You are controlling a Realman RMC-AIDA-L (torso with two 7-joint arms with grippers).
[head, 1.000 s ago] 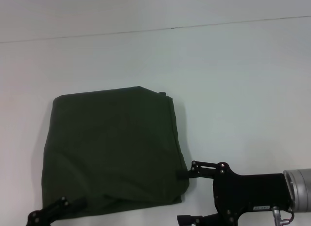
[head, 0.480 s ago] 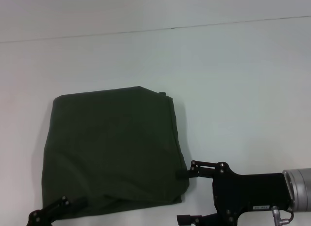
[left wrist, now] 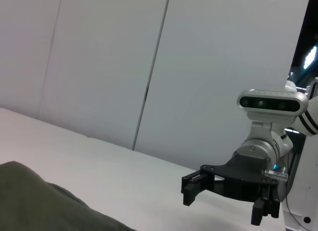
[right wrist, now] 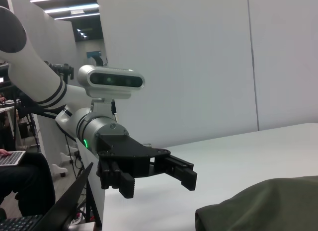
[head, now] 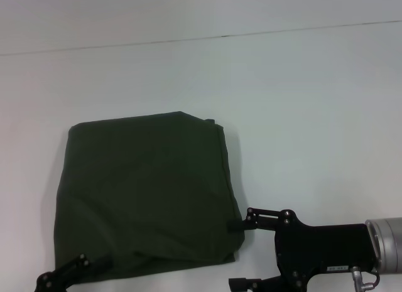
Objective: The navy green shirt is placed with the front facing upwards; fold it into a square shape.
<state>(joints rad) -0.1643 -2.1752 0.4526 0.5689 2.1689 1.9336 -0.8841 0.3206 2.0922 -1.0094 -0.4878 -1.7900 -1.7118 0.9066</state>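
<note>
The navy green shirt (head: 147, 191) lies folded into a rough square on the white table (head: 301, 116), in the near left part of the head view. Only plain dark fabric faces up; no print, label or writing can be read on it. Its top edge is fairly straight, and the near edge is rumpled, with a fold line running across the lower part.

The right gripper (head: 242, 254) sits at the shirt's near right corner. Its upper finger tip (head: 235, 225) hovers above the fabric edge there; the lower finger (head: 242, 283) stands well apart from it, beside the shirt and off the cloth. The jaws are spread wide and hold nothing. The left wrist view confirms this: the right gripper (left wrist: 223, 196) hangs above the table with fingers parted and empty.

The left gripper (head: 72, 273) is at the shirt's near left corner, its dark finger hovering above the fabric edge. In the right wrist view the left gripper (right wrist: 154, 177) shows its fingers spread, gripping nothing, just beside the shirt's edge (right wrist: 258, 206).
</note>
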